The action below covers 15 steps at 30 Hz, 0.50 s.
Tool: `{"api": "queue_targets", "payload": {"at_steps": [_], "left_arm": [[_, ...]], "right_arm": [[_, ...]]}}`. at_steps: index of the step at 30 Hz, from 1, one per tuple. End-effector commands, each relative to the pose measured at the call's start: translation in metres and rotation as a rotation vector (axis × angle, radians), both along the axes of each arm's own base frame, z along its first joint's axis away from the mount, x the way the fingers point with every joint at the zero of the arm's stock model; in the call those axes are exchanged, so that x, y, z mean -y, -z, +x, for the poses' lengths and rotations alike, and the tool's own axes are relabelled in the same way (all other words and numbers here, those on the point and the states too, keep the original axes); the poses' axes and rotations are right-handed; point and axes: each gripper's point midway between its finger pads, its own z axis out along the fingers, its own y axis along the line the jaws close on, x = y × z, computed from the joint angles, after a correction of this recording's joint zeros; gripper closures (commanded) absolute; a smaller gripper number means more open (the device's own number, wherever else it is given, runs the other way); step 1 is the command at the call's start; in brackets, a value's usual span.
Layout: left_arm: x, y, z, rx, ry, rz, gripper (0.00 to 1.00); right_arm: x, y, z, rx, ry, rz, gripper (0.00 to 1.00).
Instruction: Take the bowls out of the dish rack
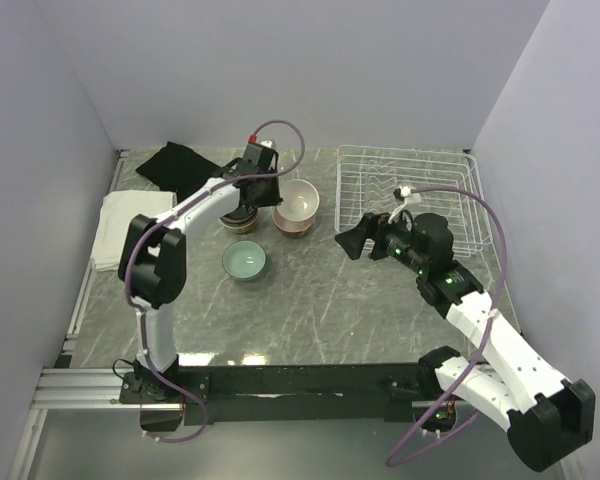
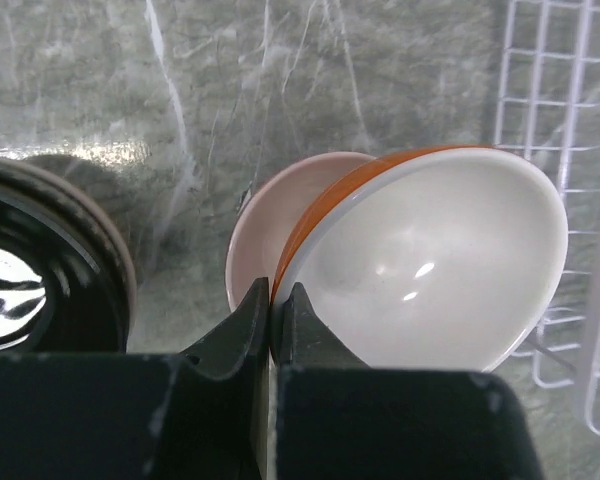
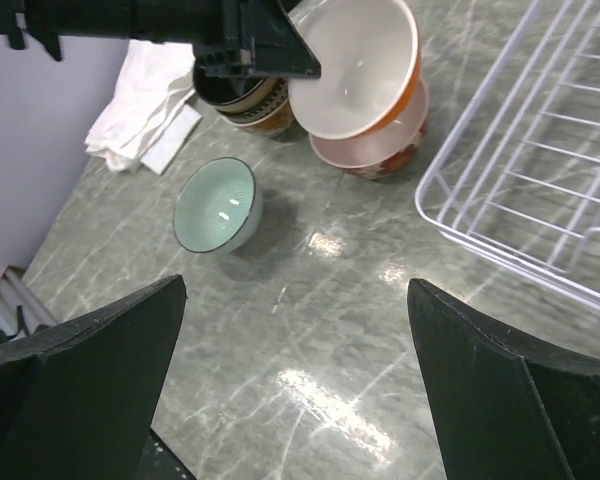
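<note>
Left gripper [image 2: 270, 322] pinches the orange bowl [image 2: 430, 270] by its rim, tilted over the pink bowl [image 2: 265, 215] near the table's [image 1: 310, 310] far edge, beside the dish rack [image 1: 450, 152]. Right gripper [image 3: 298, 290] gapes, released.

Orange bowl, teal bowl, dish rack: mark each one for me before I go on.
orange bowl [image 2: 430, 260], left wrist view, on its white inner wall.
teal bowl [image 3: 215, 205], right wrist view, on the inside of the bowl.
dish rack [image 1: 410, 195], top view, on its bare wire floor.
</note>
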Motion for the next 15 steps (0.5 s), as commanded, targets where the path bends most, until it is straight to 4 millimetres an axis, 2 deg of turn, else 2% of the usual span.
{"api": "queue_targets", "payload": {"at_steps": [1, 3, 4, 8, 9, 11, 12, 14, 15], "left_arm": [[0.013, 0.002, 0.008, -0.018, 0.038, 0.017, 0.94], [0.014, 0.007, 0.01, -0.032, 0.036, 0.033, 0.93], [0.013, 0.018, 0.007, -0.066, 0.036, 0.053, 0.93], [0.011, 0.024, 0.004, -0.087, 0.028, 0.074, 0.88], [0.01, 0.024, 0.003, -0.085, 0.026, 0.074, 0.79], [0.008, 0.023, 0.002, -0.08, 0.023, 0.077, 0.68], [0.008, 0.021, 0.001, -0.079, 0.026, 0.075, 0.59], [0.008, 0.017, 0.0, -0.077, 0.033, 0.071, 0.49], [0.008, 0.015, -0.002, -0.078, 0.036, 0.068, 0.41]], "right_arm": [[0.021, 0.006, -0.004, 0.019, 0.075, -0.064, 0.0], [0.025, 0.007, -0.008, 0.022, 0.086, -0.068, 0.0], [0.029, 0.008, -0.008, 0.02, 0.1, -0.074, 0.0], [0.036, 0.009, -0.012, 0.022, 0.127, -0.081, 0.0], [0.037, 0.007, -0.013, 0.029, 0.13, -0.081, 0.0], [0.04, 0.008, -0.014, 0.025, 0.141, -0.088, 0.0], [0.04, 0.007, -0.014, 0.027, 0.144, -0.088, 0.0], [0.043, 0.007, -0.015, 0.023, 0.152, -0.095, 0.0], [0.044, 0.006, -0.016, 0.025, 0.156, -0.095, 0.0]]}}
